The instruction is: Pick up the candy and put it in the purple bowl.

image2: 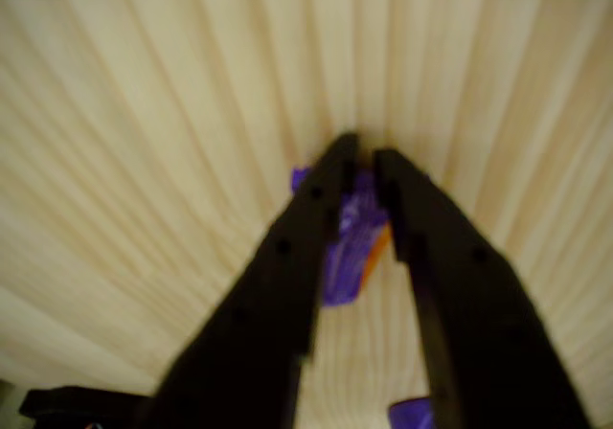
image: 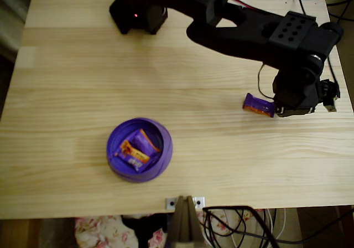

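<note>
Closed beside the candy (image2: 350,233): in the wrist view the two black fingers (image2: 306,247) show in front of the purple wrapper, their tips nearly meeting above it, the orange end showing in the gap. Gripper (image: 279,110) seen in the overhead view at the right side of the wooden table (image: 66,93), the candy (image: 259,105) lying beside it toward the left. Candy not lifted, resting on the wood. Long axis of the bar roughly left to right in the overhead view, slightly tilted, the gripper near one end and not at the middle. Purple bowl (image: 164,148) well apart, down and to the left of the gripper in the overhead view, near the front edge of the table. Already inside it: two more wrapped candies (image: 135,147), lying across each other. Next move, probably: opening the gripper. Risk of the bar swinging or slipping, because of the grip at the end.
</note>
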`<state>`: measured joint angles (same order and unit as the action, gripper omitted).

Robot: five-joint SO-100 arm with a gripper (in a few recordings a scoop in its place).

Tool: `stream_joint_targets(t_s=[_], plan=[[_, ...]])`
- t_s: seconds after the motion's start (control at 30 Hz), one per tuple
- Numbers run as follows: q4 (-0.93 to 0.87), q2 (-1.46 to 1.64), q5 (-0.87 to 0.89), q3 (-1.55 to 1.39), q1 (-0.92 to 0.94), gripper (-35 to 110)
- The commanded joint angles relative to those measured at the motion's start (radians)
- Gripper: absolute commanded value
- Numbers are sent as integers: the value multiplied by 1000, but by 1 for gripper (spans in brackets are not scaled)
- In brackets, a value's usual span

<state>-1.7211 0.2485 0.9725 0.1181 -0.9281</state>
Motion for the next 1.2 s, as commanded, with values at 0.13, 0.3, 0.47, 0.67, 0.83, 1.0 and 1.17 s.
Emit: stream_joint_targets(t_s=[0.13, 0.3, 0.47, 0.67, 0.83, 1.0, 1.17], plan=[[91, 141, -38, 143, 109, 0], [236, 351, -186, 51, 120, 0], [163, 563, -351, -29, 144, 0], [-37, 896, -491, -354, 163, 0], [-37, 1108, -414, -864, 146, 0], [80, 1238, -216, -1216, 41, 0], [390, 1505, 0, -1697, -83, 0]])
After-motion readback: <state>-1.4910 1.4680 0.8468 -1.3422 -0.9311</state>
